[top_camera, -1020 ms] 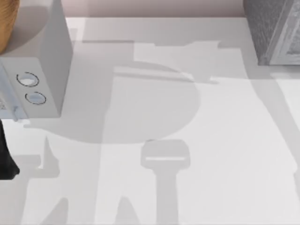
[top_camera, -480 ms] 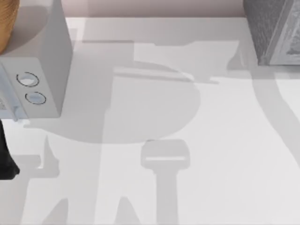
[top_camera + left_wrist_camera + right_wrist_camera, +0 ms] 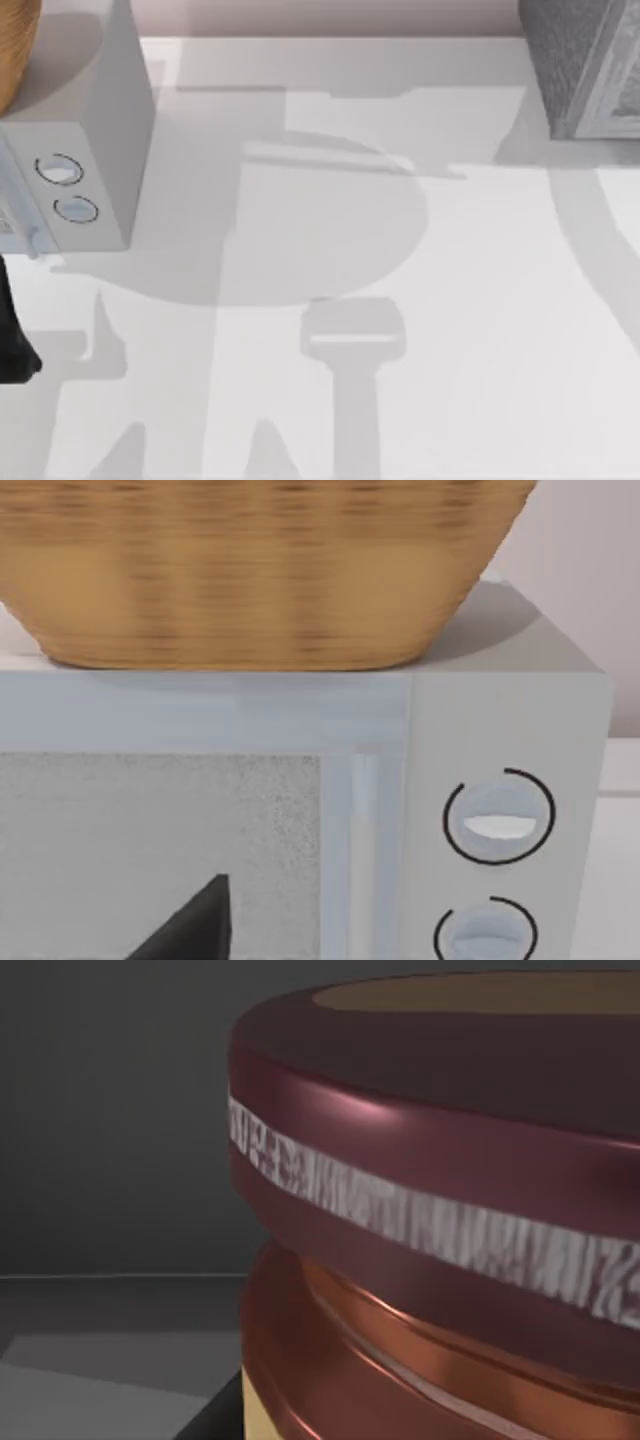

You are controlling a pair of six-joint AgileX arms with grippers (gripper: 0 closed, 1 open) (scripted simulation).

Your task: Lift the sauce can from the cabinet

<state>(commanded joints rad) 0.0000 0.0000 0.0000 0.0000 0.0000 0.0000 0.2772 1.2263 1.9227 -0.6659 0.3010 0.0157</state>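
Meanwhile, across the desk [image 3: 470, 330] in the top view, the soft shadow beside the cabinet [image 3: 585, 65] is seen to have spread: half a second ago it was a narrow wedge at the cabinet's lower left corner, and now it is a broader patch reaching along the cabinet's base, with the curved shadow band at the right edge shifted as well. Nothing else on the desk has moved. The cabinet is cut off by the top and right edges, so its interior cannot be seen from above. The sauce can [image 3: 450, 1210] is shown very close in the right wrist view, its maroon lid and pale band against a dark grey enclosure, with the lower body cut off. Whether the right pincer is released or clenched cannot be told. At the left edge, the microwave [image 3: 85, 150] with two dials carries a woven basket [image 3: 260, 570]; a dark fingertip [image 3: 195, 925] of the left pincer is partly seen before the microwave door, its state not discernible.
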